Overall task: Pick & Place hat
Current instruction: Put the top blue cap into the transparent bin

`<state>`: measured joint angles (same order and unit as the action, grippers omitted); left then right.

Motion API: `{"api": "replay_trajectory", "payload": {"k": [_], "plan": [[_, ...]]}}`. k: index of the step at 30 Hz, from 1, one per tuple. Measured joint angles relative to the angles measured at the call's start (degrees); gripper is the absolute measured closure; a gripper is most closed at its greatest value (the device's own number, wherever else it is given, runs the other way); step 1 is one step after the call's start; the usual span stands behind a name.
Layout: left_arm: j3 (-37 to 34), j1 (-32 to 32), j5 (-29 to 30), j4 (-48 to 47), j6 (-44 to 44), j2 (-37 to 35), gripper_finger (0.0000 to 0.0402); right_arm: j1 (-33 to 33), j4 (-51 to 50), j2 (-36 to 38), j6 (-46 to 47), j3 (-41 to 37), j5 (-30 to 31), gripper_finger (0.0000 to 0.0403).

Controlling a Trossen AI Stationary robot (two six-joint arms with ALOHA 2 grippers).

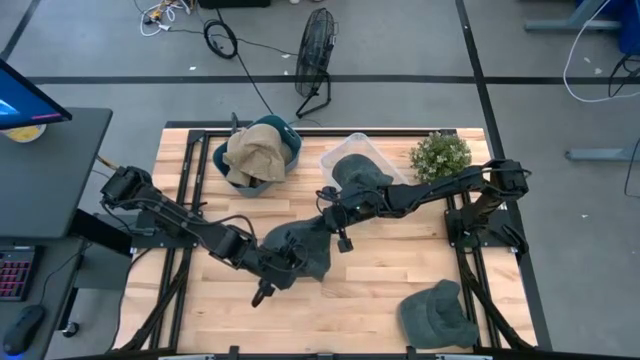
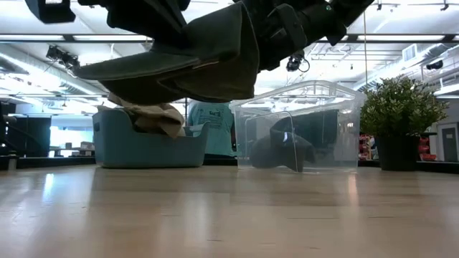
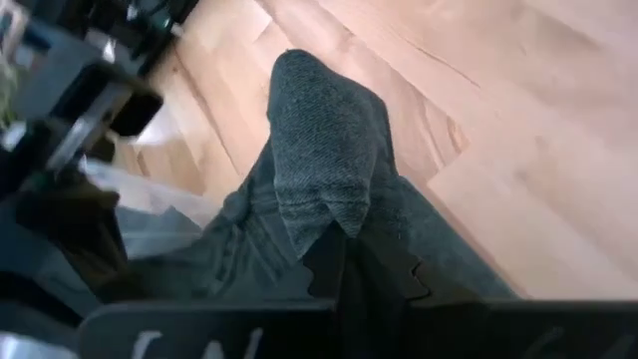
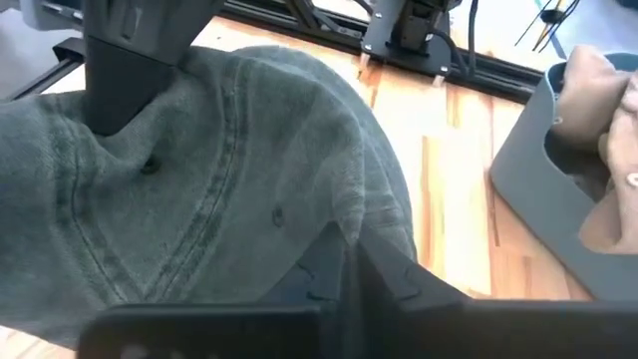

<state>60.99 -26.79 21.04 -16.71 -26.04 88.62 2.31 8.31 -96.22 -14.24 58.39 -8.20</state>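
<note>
— Wooden surface (image 1: pixel 370 290) under both arms, workshop floor and a fan (image 1: pixel 315 55) beyond. And the dark green hat (image 1: pixel 300 250)?

— Lifted off the surface, near its middle, hanging between both grippers. Left gripper (image 1: pixel 283 262) with fingers closed on one edge of the cloth; right gripper (image 1: pixel 330 215) with fingers pinched on the opposite edge.

— Elsewhere?

— Blue bin (image 1: pixel 255 160) with a tan hat (image 1: pixel 255 148) at the back; just beside it, a clear bin (image 1: pixel 345 152) with another dark hat (image 1: pixel 360 172). Potted plant (image 1: pixel 440 155) next along. One more green hat (image 1: pixel 437 315) lying near the front right corner.
</note>
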Motion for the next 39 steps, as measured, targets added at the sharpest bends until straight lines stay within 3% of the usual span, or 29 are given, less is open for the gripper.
{"api": "replay_trajectory", "payload": {"k": [6,18,24,34,39], "plan": [[0.0,0.8,0.1,0.0,11.0,0.0,0.0354,0.1,-1.8,0.0,3.7,0.0,0.0,0.0395],[0.0,1.5,0.3,0.0,16.6,0.0,0.0279,0.2,-2.9,0.1,4.9,0.0,1.8,0.0396],[0.0,1.5,0.3,0.0,19.5,0.0,0.0242,0.2,-2.4,0.1,4.8,0.0,8.6,0.0395],[0.0,1.6,0.2,0.7,19.9,0.0,0.0234,0.2,2.2,2.8,2.8,0.1,15.1,0.0395],[0.0,1.6,0.1,0.7,21.0,0.0,0.0234,0.4,-5.0,8.7,2.0,4.4,17.6,0.0395]]}}
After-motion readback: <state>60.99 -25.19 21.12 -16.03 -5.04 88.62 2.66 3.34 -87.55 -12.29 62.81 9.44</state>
